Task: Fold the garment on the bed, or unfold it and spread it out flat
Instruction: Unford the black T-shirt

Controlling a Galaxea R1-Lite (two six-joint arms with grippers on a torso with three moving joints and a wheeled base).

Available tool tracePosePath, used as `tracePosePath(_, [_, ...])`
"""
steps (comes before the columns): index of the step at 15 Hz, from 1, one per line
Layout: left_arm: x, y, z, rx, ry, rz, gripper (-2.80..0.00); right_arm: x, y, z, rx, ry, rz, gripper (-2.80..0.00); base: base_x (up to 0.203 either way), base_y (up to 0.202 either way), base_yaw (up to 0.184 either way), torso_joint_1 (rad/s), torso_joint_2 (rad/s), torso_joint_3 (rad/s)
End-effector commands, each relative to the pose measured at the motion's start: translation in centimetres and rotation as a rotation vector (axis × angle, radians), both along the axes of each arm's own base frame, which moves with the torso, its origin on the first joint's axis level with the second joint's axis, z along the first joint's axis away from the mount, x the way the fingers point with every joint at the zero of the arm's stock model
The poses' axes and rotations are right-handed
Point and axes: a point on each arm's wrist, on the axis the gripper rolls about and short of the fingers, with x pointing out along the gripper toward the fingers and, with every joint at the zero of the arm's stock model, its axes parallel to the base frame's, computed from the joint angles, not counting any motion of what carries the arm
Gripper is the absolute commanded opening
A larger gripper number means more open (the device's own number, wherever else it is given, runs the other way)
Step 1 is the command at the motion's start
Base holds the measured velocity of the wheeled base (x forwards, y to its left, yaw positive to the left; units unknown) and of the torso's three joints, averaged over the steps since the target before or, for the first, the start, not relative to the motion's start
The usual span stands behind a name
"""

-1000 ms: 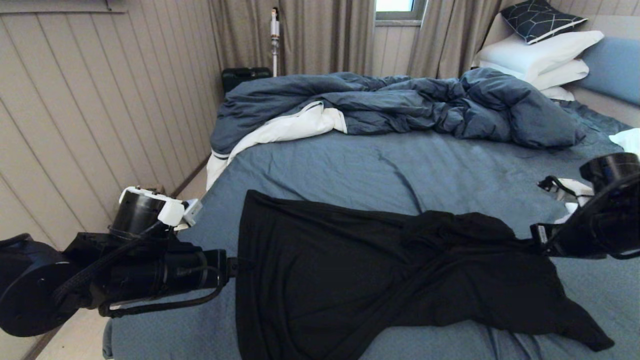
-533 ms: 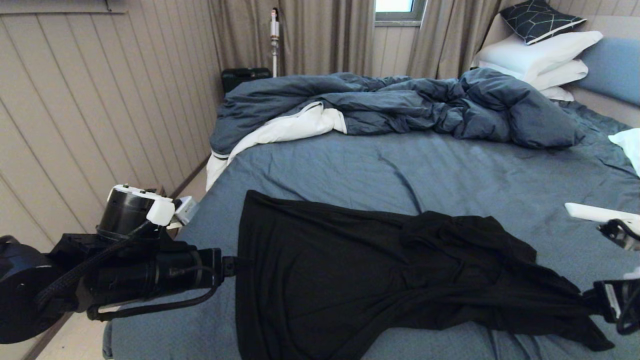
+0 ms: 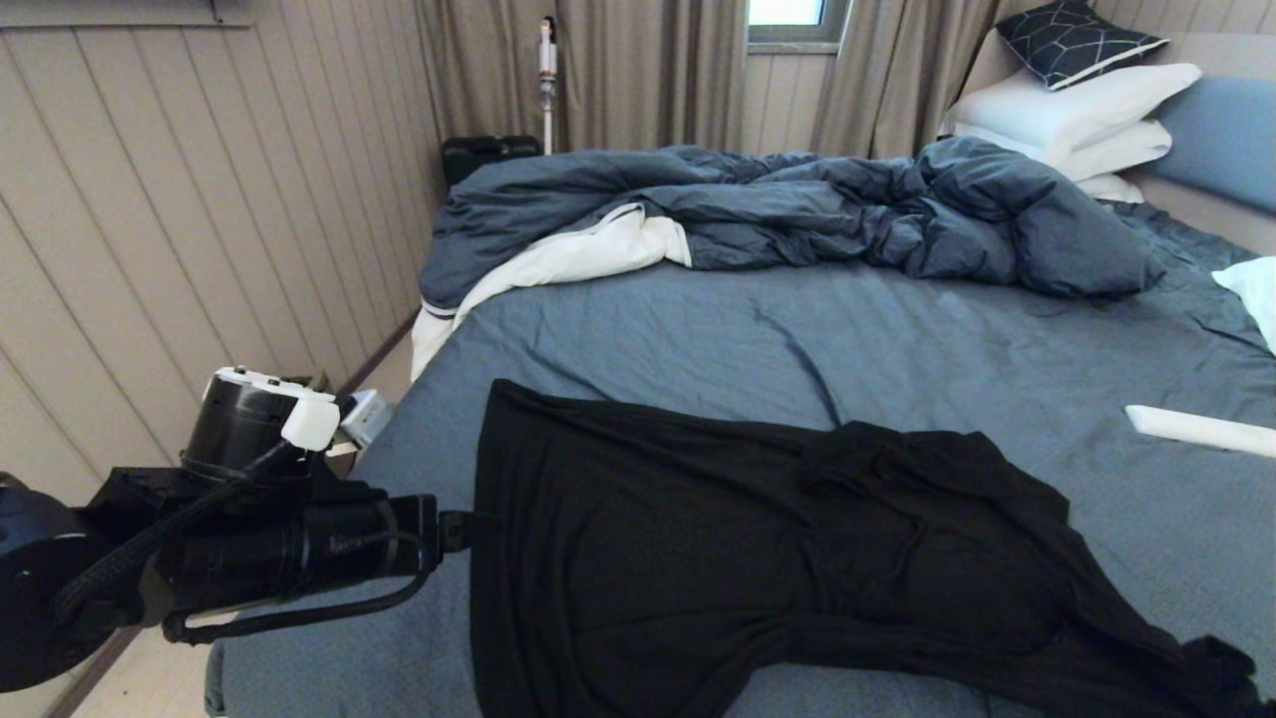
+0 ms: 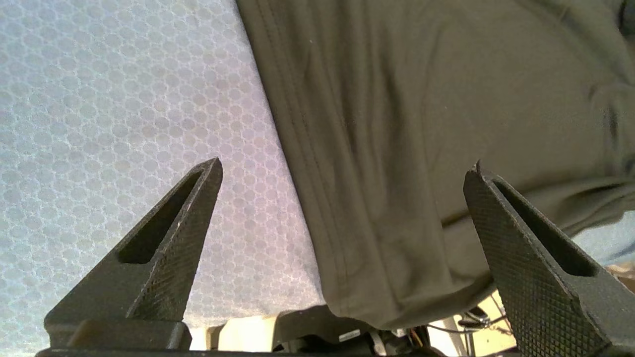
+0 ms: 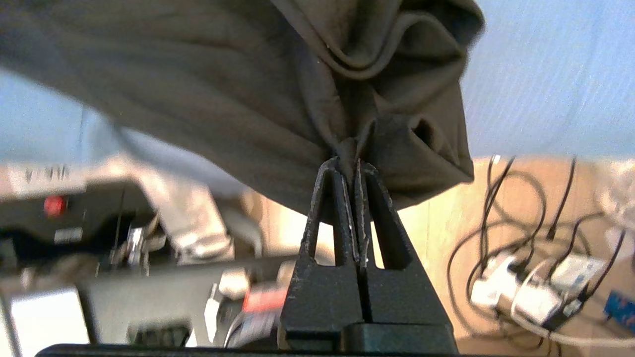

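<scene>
The garment [image 3: 698, 538], plain black side up, lies stretched across the near part of the bed [image 3: 897, 349]. Its right end is bunched and drawn to the bed's near right corner. My left gripper [image 4: 346, 163] is open at the garment's left hem [image 4: 397, 148], near the bed's left edge; the fingers straddle the hem without touching it. In the head view the left arm [image 3: 299, 543] reaches in from the left. My right gripper [image 5: 349, 161] is shut on a gathered fold of the garment [image 5: 223, 99] past the bed's edge. It is out of the head view.
A rumpled dark blue duvet [image 3: 797, 199] covers the far half of the bed. White pillows [image 3: 1077, 110] and a dark cushion [image 3: 1077, 35] are stacked at the far right. A flat white object [image 3: 1196, 429] lies on the sheet at right. A panelled wall [image 3: 199, 199] runs close on the left. Cables [image 5: 536, 248] lie on the floor.
My right arm has drawn back and to the right, out of the head view, dragging the garment's right end toward the near right corner. The left arm has drawn back slightly to the left.
</scene>
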Motion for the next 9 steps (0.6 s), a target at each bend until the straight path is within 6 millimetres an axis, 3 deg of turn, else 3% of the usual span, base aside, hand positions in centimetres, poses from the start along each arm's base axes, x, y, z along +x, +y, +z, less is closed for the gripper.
tracePosePath(1, [0.0, 0.0, 0.1, -0.003, -0.004, 0.001, 0.00, -2.4, 1.2, -0.1, -0.020, -0.039, 0.004, -2.80, 0.000, 0.000, 0.000, 0.000, 0.00, 0.000])
tracePosePath(4, [-0.1, 0.1, 0.2, -0.005, -0.005, 0.000, 0.00, -3.5, 1.8, -1.5, 0.003, 0.013, 0.000, -2.80, 0.000, 0.000, 0.000, 0.000, 0.00, 0.000])
tracePosePath(9, [-0.2, 0.0, 0.1, -0.012, 0.006, -0.013, 0.00, -3.2, 1.6, -0.6, -0.031, -0.011, -0.013, -2.80, 0.000, 0.000, 0.000, 0.000, 0.00, 0.000])
